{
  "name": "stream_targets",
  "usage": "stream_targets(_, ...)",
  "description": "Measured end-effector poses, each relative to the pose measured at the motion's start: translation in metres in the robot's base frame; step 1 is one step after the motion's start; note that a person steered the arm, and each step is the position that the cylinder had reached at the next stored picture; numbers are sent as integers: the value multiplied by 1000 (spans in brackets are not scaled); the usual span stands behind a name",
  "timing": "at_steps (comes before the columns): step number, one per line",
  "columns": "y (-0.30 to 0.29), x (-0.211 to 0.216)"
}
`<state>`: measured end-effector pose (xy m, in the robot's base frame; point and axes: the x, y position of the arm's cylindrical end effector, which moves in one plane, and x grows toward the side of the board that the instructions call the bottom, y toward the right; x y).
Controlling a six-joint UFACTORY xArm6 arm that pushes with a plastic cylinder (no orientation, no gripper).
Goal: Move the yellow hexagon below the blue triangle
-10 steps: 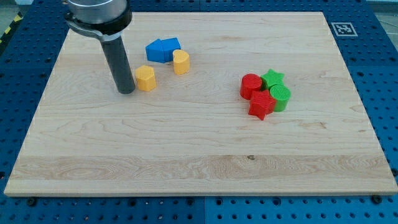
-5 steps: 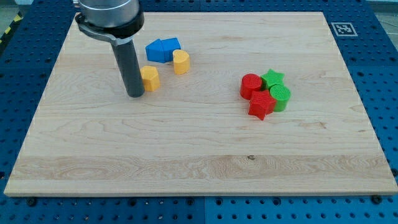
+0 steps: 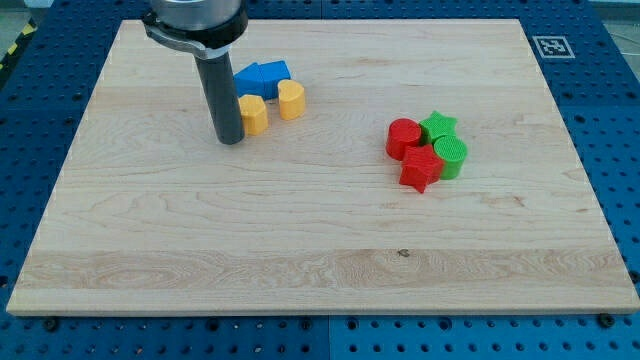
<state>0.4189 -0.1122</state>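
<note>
On the pale wooden desk (image 3: 300, 230) I count two yellow, two blue, two red and two green blocks; no grasping tool shows, only a rod. My tip (image 3: 231, 140) touches the yellow hexagon block (image 3: 254, 114) on the view's left; that hexagon sits just below the blue triangle block (image 3: 252, 80), beside the other yellow block (image 3: 291, 100).

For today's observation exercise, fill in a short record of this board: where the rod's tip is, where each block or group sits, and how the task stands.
tip: my tip against the yellow hexagon's left side
yellow hexagon: just below the blue blocks
blue blocks: view's top, left of centre, two touching
other yellow block: right of the hexagon
red and green cluster: view's right, four blocks bunched together
task state: hexagon close under the blue pair
</note>
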Motion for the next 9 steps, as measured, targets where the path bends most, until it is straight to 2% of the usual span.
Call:
stream_targets(3,27,24)
stream_targets(5,32,23)
stream_targets(9,35,-22)
